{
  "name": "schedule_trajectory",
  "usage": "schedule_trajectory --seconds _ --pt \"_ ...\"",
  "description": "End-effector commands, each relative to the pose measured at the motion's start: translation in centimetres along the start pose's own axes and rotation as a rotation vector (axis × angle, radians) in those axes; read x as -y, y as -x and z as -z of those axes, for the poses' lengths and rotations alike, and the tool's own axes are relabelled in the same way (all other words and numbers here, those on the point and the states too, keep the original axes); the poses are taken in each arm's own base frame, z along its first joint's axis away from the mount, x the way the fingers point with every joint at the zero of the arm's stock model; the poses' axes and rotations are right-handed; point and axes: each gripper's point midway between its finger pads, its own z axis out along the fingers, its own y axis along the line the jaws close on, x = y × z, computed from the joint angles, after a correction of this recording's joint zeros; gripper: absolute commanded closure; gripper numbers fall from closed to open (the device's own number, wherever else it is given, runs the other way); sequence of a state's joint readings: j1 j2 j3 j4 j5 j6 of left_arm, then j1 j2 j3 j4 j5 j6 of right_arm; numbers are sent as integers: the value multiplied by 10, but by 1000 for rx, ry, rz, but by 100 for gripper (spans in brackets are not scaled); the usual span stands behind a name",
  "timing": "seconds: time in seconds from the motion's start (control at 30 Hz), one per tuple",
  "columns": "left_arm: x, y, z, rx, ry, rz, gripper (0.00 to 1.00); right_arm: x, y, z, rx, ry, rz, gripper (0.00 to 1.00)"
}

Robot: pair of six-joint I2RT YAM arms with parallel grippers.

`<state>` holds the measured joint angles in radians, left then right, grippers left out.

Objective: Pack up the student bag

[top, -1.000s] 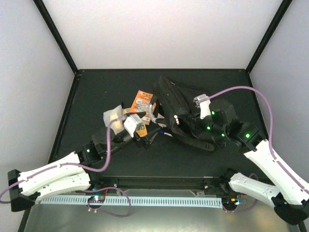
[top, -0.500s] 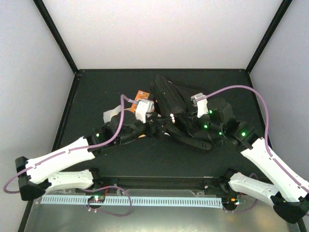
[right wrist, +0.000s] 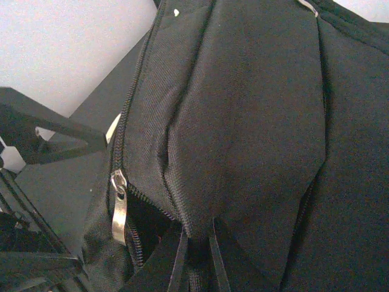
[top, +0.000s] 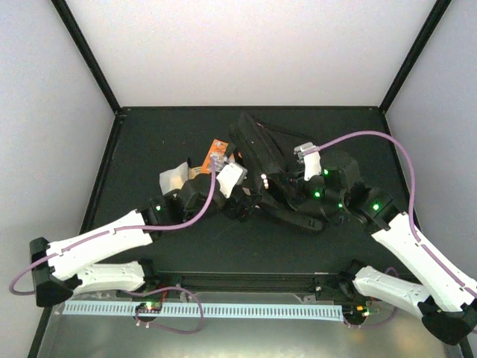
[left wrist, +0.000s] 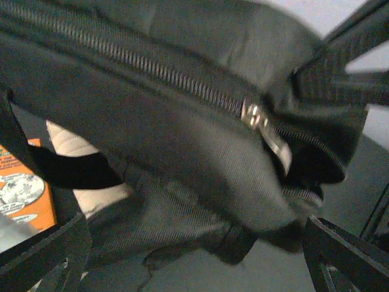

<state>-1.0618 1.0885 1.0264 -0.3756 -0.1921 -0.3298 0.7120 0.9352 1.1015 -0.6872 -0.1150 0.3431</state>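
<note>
The student bag (top: 272, 153), a large black backpack, lies at the middle right of the table. My right gripper (right wrist: 197, 243) is shut on a fold of its fabric beside the partly open zipper, whose silver puller (right wrist: 120, 210) hangs down. My left gripper (left wrist: 200, 243) is open right at the bag's left side, its fingers (left wrist: 55, 249) spread below the zipper puller (left wrist: 267, 131) with nothing between them. In the top view the left gripper (top: 250, 201) and right gripper (top: 298, 198) meet at the bag's near edge.
An orange packet (top: 216, 155) and a whitish pouch (top: 174, 179) lie just left of the bag, behind the left arm. The same orange packet (left wrist: 18, 194) and pouch (left wrist: 73, 146) show under the bag's black strap. Black frame posts stand at the table's corners.
The left arm has swung right and forward from the loose items up to the bag's zipper side, staying open. The right gripper keeps its hold; the bag has shifted slightly left.
</note>
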Motion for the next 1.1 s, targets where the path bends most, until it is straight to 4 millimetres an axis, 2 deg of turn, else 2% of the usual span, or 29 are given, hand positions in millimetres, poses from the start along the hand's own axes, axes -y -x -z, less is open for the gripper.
schedule_trajectory --seconds 0.0,0.17,0.33,0.5,0.67,0.77,0.87,0.93,1.07 --pt "-1 -1 5 56 -12 -73 3 -19 34 14 129 75 17 98" --pt "-17 -2 -5 17 104 -82 7 -25 36 17 128 105 27 98" --pt "1 11 -3 67 7 -67 3 -27 33 14 112 119 29 98" --pt "0 16 -4 90 17 -39 2 -32 31 14 113 156 28 98" --pt "-7 12 -12 38 75 -45 2 -32 32 14 117 156 31 98" --pt "-1 20 -3 57 36 -12 1 -26 31 11 111 120 26 98" --pt "3 36 15 150 -23 62 1 -23 29 10 102 105 29 98" --pt "0 43 24 195 -40 134 1 -23 28 10 105 110 28 98" --pt "-7 41 21 159 3 185 1 -24 29 11 111 110 27 98"
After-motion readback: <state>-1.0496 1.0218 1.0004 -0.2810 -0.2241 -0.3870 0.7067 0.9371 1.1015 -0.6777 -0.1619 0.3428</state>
